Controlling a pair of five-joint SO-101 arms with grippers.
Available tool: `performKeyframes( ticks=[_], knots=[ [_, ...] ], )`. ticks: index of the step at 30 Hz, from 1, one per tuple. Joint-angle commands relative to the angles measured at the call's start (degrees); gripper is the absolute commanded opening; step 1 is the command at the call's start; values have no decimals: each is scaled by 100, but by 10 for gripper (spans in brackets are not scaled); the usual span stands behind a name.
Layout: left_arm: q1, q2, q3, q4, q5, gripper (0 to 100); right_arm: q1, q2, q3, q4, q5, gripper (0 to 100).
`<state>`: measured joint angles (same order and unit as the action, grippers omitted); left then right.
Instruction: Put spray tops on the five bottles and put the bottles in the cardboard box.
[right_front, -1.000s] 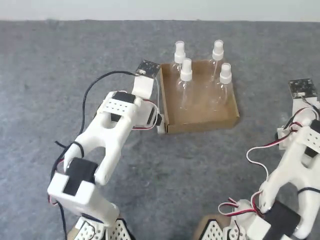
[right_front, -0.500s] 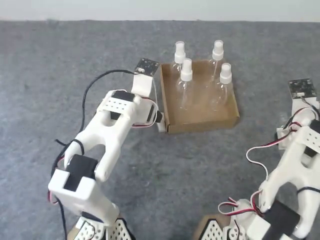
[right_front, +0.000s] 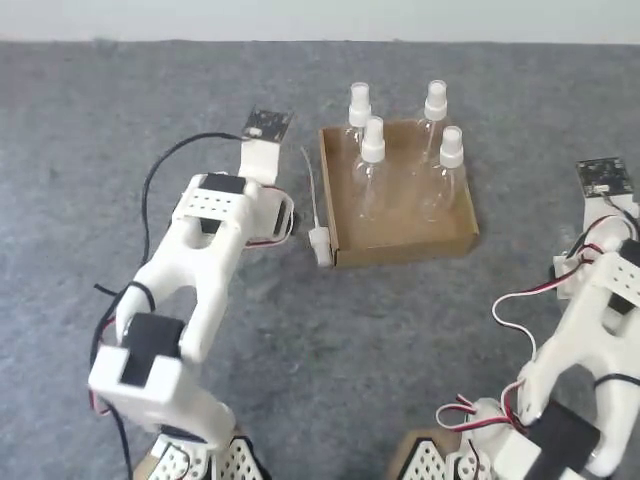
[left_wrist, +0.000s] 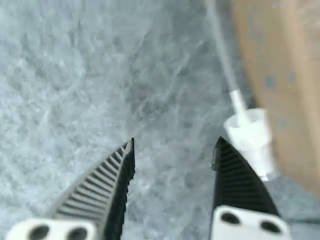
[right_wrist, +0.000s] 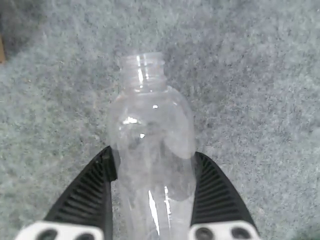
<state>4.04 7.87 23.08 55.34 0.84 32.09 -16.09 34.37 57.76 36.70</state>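
**Left arm swings clear, spray top uncovered**

Left gripper (left_wrist: 175, 145) has shifted left in the high view, away from the brown cardboard box (right_front: 400, 250), and its jaws hang apart, empty. The white plastic spray top (right_front: 320, 243) lies against the box's lower-left corner, outside the finger nearer the box, with its tube running up-frame along the wall. This arm is nearer. At right, the right gripper (right_wrist: 152, 155) clamps the clear uncapped plastic bottle (right_wrist: 150, 125).
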Motion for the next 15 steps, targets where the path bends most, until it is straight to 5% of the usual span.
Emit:
performKeyframes(
  ticks=[1,15],
  knots=[
    [334,-633,-268,35,343,238,4,-207,-26,-66,70,17],
    [633,-624,-163,-167,545,239,13,-215,-26,-66,70,17]
  ],
)
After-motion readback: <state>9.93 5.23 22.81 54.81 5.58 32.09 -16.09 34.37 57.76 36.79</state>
